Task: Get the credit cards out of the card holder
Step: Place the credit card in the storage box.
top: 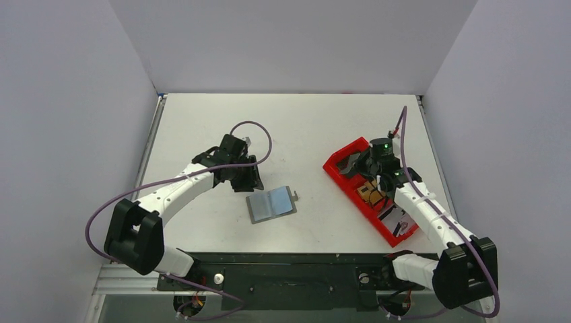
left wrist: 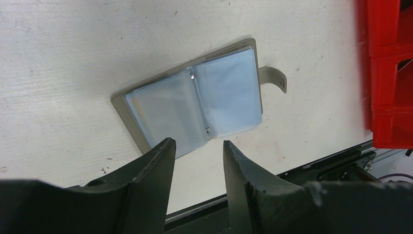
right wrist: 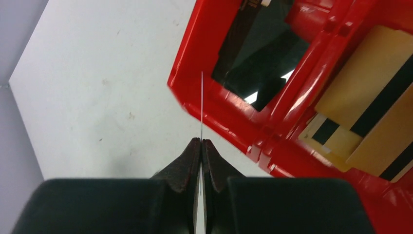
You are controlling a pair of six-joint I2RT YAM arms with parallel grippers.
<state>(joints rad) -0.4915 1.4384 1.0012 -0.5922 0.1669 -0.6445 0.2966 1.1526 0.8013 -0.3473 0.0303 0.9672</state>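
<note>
The card holder (top: 271,204) lies open on the table, blue-grey pockets up, tab to the right; it also shows in the left wrist view (left wrist: 195,105). A thin yellowish edge shows in its left pocket (left wrist: 138,109). My left gripper (top: 246,180) (left wrist: 197,142) is open and empty, just beyond the holder's far-left edge. My right gripper (top: 351,165) (right wrist: 201,140) is shut on a credit card seen edge-on as a thin line (right wrist: 201,97), held over the far end of the red tray. Tan credit cards (right wrist: 370,97) (top: 369,192) lie in the tray's middle compartment.
The long red tray (top: 337,171) (right wrist: 195,53) lies diagonally at the right of the table. Glossy black cards lie in its far compartment. Grey walls close in the table on three sides. A black rail runs along the near edge (left wrist: 316,163).
</note>
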